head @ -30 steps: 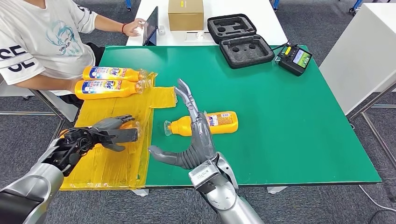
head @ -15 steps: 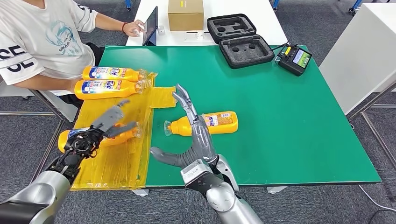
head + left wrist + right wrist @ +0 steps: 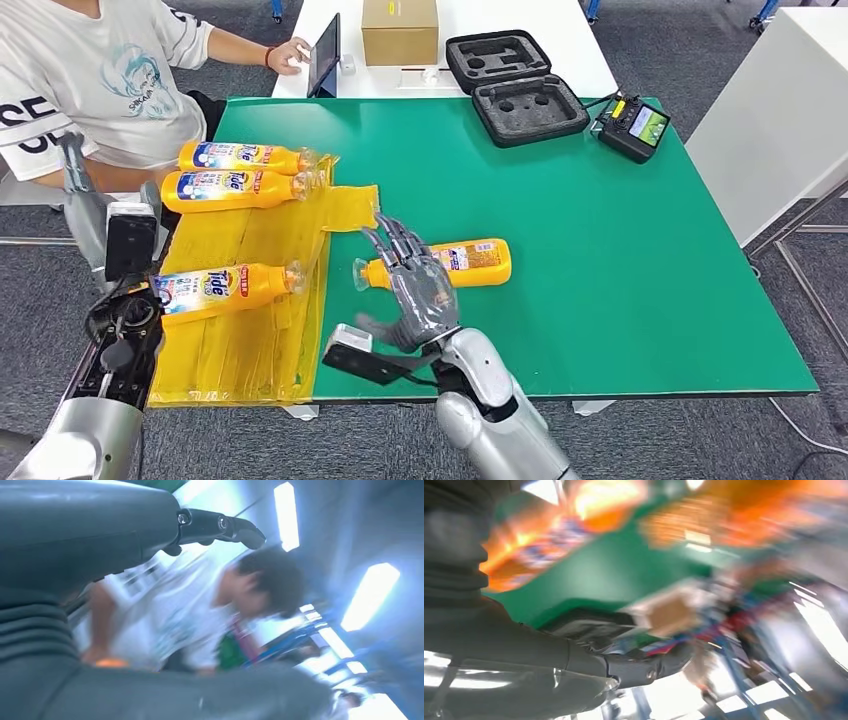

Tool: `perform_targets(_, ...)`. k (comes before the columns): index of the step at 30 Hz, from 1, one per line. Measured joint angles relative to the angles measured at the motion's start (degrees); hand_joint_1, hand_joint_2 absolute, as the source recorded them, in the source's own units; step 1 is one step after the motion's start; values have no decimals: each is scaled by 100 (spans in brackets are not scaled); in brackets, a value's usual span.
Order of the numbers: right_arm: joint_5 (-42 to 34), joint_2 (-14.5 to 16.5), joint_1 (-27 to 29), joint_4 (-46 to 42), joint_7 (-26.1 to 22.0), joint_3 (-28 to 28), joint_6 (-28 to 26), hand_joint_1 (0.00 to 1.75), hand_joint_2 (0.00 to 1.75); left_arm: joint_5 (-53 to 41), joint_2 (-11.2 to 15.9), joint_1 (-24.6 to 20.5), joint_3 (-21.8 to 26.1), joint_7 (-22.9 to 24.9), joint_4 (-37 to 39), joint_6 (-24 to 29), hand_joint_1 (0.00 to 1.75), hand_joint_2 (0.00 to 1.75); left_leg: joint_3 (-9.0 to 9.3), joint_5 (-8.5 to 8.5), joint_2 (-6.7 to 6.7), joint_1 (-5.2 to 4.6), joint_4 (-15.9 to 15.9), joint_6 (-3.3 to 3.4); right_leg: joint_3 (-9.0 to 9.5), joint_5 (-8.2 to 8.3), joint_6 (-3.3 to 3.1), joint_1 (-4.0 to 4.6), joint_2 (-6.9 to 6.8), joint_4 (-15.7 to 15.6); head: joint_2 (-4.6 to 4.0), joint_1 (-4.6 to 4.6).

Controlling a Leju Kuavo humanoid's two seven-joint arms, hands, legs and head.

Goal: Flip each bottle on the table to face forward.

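Two orange bottles [image 3: 240, 157] [image 3: 235, 190] lie side by side at the far left of the yellow sheet [image 3: 250, 340], labels up. A third orange bottle [image 3: 225, 287] lies nearer on that sheet, its blue label up, cap to the right. The fourth bottle [image 3: 470, 262] lies on the green table [image 3: 620, 270] with its back label showing. My right hand [image 3: 415, 285] hovers over that bottle's neck, fingers spread and holding nothing. My left hand [image 3: 98, 215] is raised off the table's left edge and holds nothing; its fingers [image 3: 220, 525] stretch out in the blurred left wrist view.
A person in a white shirt [image 3: 90, 80] sits at the far left corner, an arm near the two far bottles. A black foam case [image 3: 515, 85], a controller [image 3: 635, 125], a cardboard box [image 3: 398, 30] and a tablet [image 3: 323, 55] stand at the back.
My left hand let go of the near bottle, which now lies label up on the yellow sheet, and drew back to the left. My right hand turned over and lowered over the fourth bottle's neck.
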Motion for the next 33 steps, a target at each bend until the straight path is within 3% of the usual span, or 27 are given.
perform_targets(3,455,-175,-275,553,529,-92,268,0,175,-215,-60,191,183,1,-702,43,0,175,-1,0,0,-5,1,1,1,3,3,-3,1,0,0,1)
perform_targets(10,717,-453,-1014,1935,732,-428,513,0,175,191,-177,395,396,3,-1393,56,0,175,-5,4,-8,-6,4,8,0,5,6,-2,-11,-1,0,-1)
perform_targets(16,757,-617,-1560,2947,633,-660,504,0,175,438,-226,588,396,4,-1584,55,0,175,-5,5,-4,-5,5,7,-1,5,6,-1,-8,-1,0,-1)
perform_targets(28,1011,-658,-1985,3776,520,-734,478,0,175,617,-293,633,346,4,-1591,55,0,175,-6,4,-4,-5,4,7,-3,5,6,-1,-8,-1,0,-1)
perform_targets(33,971,-629,-2169,4111,266,-733,618,0,175,685,-335,621,294,6,-1521,55,0,175,-6,5,-3,-5,5,7,-3,5,7,-2,-8,-1,0,-1)
